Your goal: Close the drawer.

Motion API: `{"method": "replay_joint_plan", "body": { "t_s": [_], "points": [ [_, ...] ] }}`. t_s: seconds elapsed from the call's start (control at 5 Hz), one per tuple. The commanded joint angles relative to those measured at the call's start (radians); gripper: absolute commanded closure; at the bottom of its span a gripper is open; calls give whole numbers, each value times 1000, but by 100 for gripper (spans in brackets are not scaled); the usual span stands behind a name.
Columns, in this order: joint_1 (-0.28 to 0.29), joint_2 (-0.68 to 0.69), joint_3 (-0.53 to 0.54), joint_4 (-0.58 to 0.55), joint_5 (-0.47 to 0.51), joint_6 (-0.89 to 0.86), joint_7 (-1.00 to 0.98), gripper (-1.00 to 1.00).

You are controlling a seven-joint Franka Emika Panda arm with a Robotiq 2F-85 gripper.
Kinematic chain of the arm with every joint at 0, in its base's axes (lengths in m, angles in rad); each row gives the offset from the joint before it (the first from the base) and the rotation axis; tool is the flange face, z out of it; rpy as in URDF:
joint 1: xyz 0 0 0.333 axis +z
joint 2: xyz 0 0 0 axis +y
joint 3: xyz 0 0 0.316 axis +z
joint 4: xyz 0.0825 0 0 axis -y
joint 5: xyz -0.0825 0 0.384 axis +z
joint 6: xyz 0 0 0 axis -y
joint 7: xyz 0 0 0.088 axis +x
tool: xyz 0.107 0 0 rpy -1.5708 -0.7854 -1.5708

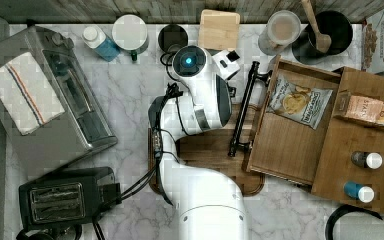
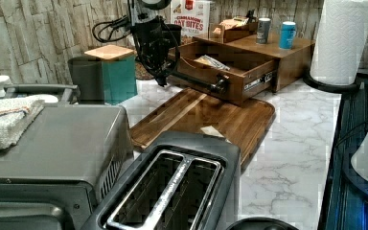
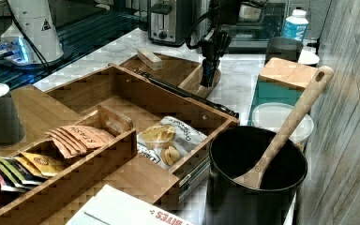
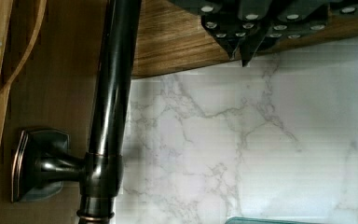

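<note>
You are looking at the drawer (image 1: 285,145) standing pulled well out of its wooden cabinet (image 1: 365,175), toward the top view's left. A chip bag (image 1: 297,102) is lying flat inside it near one end, and the rest of its flat bottom is showing bare medium-brown wood inside thin raised walls. On the cabinet top, a small wooden tray (image 3: 63,180) is holding tea packets (image 3: 72,136), with two small bottles (image 1: 366,160) standing beside it. Behind the cabinet, a black pot (image 3: 255,180) is holding a wooden spoon (image 3: 293,117) leaning against its rim.

The white arm (image 1: 205,200) is reaching in from the bottom edge of the top view and bending over the dark cutting board (image 2: 206,120). The gripper (image 3: 211,70) is pointing down just in front of the drawer's long dark bar handle (image 1: 244,115), near the end of it but apart from it. In the wrist view the fingertips (image 4: 242,44) are sitting close together, nearly touching and gripping nothing, above the edge of the cutting board and the marble counter (image 4: 242,140).

The drawer is sitting on the counter's right side in the top view, its front overhanging the cutting board.
</note>
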Motion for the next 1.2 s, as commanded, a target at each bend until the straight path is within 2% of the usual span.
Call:
{"method": "replay_joint_plan", "body": {
  "t_s": [0.2,0.4,1.0,1.2],
  "points": [
    [-62,-10,-6,103,72,-48,-62,100],
    [-84,-8,3,89,98,-60,-72,100],
    [-103,-52,-11,-26,70,36,-120,100],
    [-133,-65,-13,-48,95,48,-187,100]
  ]
}}
